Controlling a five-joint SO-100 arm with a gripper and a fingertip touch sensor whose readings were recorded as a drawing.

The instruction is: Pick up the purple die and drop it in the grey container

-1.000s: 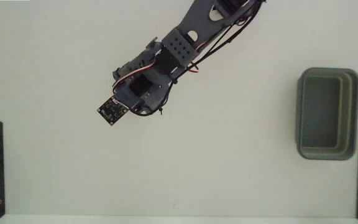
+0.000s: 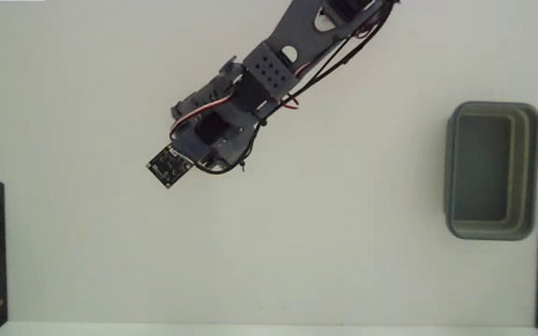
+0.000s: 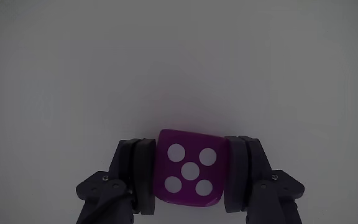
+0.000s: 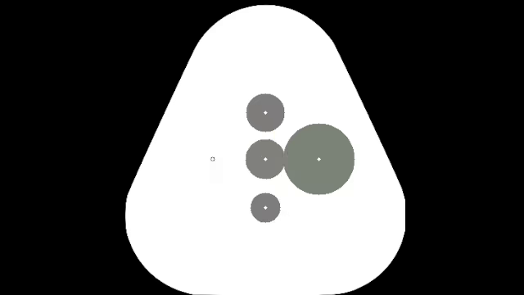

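1. In the wrist view, the purple die (image 3: pixel 189 168) is seen clamped between the two dark fingers (image 3: pixel 137 174) of the claw (image 3: pixel 189 177), one finger pressed against each side.
2. The die's five-pip face is turned toward the camera.
3. A plain white worktop (image 3: pixel 179 62) is shown behind the die.
4. In the fixed view, the arm (image 2: pixel 278 65) is seen reaching from the top edge toward the left of centre, and the die is hidden beneath it.
5. The grey container (image 2: pixel 492 170) is placed at the far right, well apart from the claw, with nothing visible inside.
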